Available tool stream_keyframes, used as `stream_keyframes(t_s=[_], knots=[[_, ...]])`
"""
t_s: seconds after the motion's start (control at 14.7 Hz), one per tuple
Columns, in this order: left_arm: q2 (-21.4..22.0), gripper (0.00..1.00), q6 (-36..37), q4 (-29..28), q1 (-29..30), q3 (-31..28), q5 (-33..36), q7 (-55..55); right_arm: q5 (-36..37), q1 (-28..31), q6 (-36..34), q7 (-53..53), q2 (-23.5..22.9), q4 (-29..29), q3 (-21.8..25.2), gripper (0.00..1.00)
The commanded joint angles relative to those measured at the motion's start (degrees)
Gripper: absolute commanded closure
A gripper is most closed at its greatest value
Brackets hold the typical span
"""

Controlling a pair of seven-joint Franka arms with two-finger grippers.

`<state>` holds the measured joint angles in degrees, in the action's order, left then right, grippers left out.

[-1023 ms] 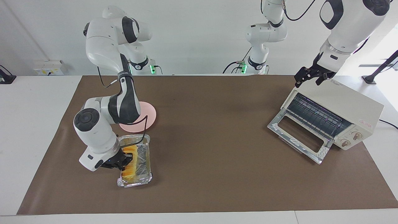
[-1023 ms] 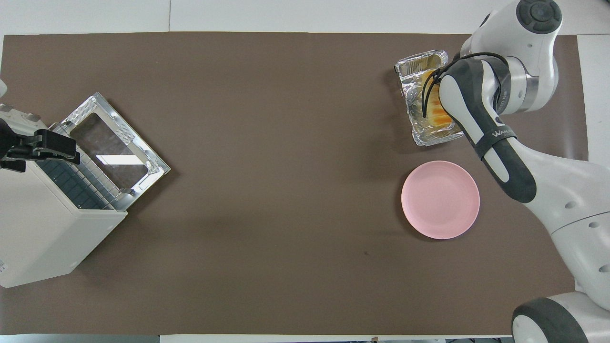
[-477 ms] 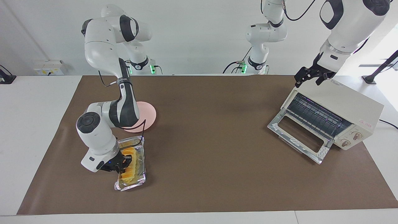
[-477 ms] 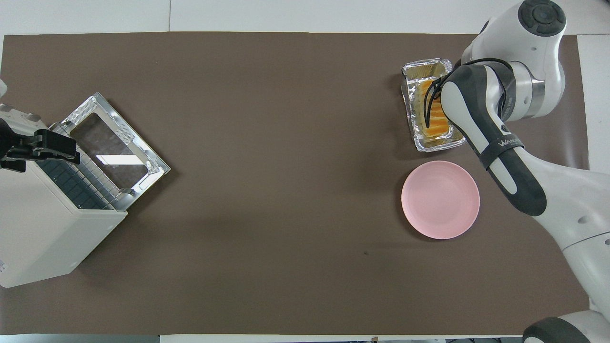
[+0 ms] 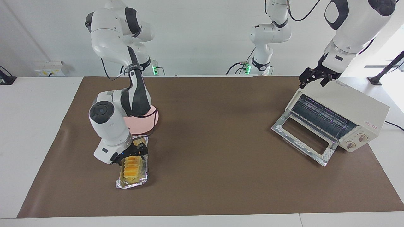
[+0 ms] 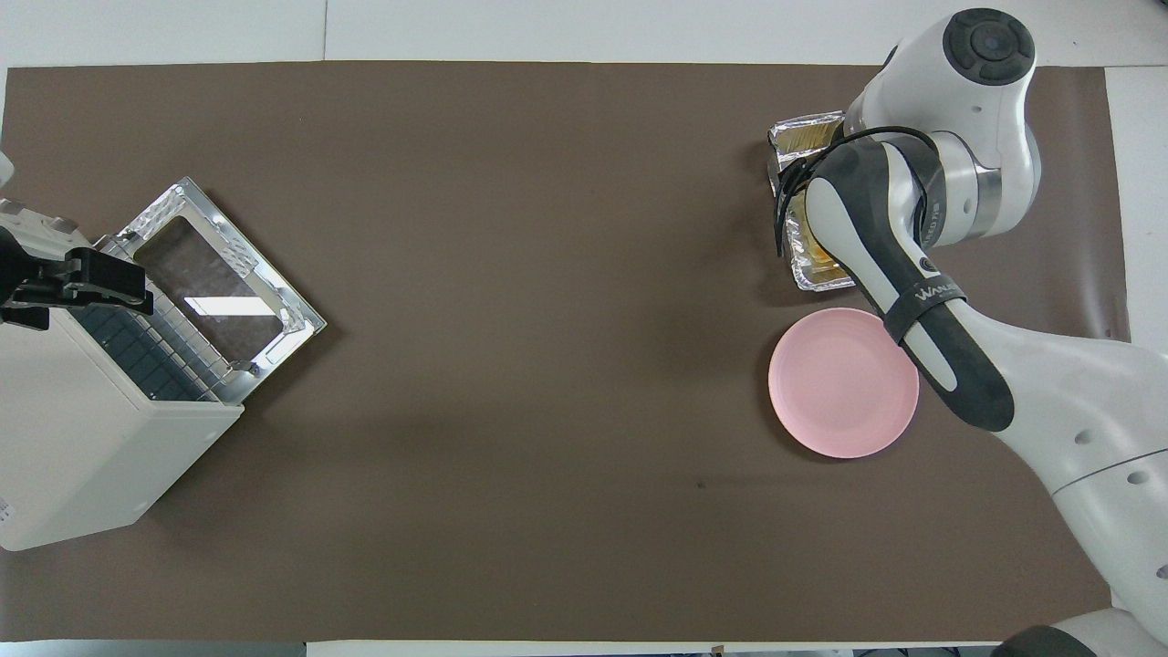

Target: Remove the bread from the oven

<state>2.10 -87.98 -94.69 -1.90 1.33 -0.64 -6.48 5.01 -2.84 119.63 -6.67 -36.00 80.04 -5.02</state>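
Presently, entries for the items on the table:

Bread (image 5: 131, 166): out of the oven, lying in the foil tray (image 5: 134, 183) on the brown mat, near the mat's edge farthest from the robots, toward the right arm's end of the table.
Bread, long axis: runs roughly from the robots toward the table's edge farthest from them, the same way as the tray.
Right tool (image 5: 132, 153): directly over the middle to far half of the bread, fingers spread wide with nothing between them; contact with the loaf cannot be made out.
Key relation: the bread lies straight below the right tool, and the plate (image 6: 835, 388) lies just beside the tray, nearer to the robots; judged, any regrasp is a short drop, then a short carry to the plate.
Nearer arm: the right, by far.
Left tool (image 5: 316, 78): waits over the oven's (image 5: 353, 108) top, at its door-side edge; fingers spread, holding nothing.
Oven: at the left arm's end of the table, door (image 5: 304, 137) dropped open, rack showing no loaf.
Hidden: in the overhead view the right arm covers nearly all of the bread and much of the tray; in the facing view it hides part of the plate and the tray's robot-side end.
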Motion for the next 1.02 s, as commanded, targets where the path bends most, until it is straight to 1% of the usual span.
stream_keyframes(t_s=[0.0, 0.14, 0.2, 0.27, 0.34, 0.41, 0.48, 0.55, 0.75, 0.95], knots=[[0.80, 0.00, 0.80, -0.32, 0.23, -0.10, -0.42, 0.32, 1.05, 0.47, 4.28, 0.61, 1.37, 4.86, -0.08, 0.00], [0.80, 0.00, 0.80, -0.32, 0.23, -0.10, -0.42, 0.32, 1.23, 0.55, 5.26, 0.78, 1.89, 6.35, 0.01, 0.00], [0.80, 0.00, 0.80, -0.32, 0.23, -0.10, -0.42, 0.32, 1.14, 0.64, 7.87, 0.87, 2.25, 8.27, 0.01, 0.01], [0.80, 0.00, 0.80, -0.32, 0.23, -0.10, -0.42, 0.32, 1.14, 0.73, 12.34, 0.96, 3.12, 11.69, -0.08, 0.06], [0.80, 0.00, 0.80, -0.32, 0.23, -0.10, -0.42, 0.32, 1.14, 1.08, 17.25, 0.96, 3.74, 15.11, -0.08, 0.15], [0.80, 0.00, 0.80, -0.32, 0.23, -0.10, -0.42, 0.32, 1.14, 1.34, 18.26, 0.79, 3.83, 15.76, -0.08, 0.38], [0.80, 0.00, 0.80, -0.32, 0.23, -0.10, -0.42, 0.32, 1.14, 1.34, 17.40, 0.79, 3.92, 15.59, -0.08, 0.79], [0.80, 0.00, 0.80, -0.32, 0.23, -0.10, -0.42, 0.24, 1.14, 1.43, 16.17, 0.70, 3.83, 15.15, -0.08, 1.00], [0.80, 0.00, 0.80, -0.32, 0.23, -0.10, -0.42, 0.32, 1.06, 1.61, 13.36, 0.44, 4.09, 13.83, -0.17, 1.00], [0.80, 0.00, 0.80, -0.32, 0.23, -0.10, -0.42, 0.32, 0.26, 1.43, 7.13, 0.43, 6.28, 11.99, -0.26, 1.00]])
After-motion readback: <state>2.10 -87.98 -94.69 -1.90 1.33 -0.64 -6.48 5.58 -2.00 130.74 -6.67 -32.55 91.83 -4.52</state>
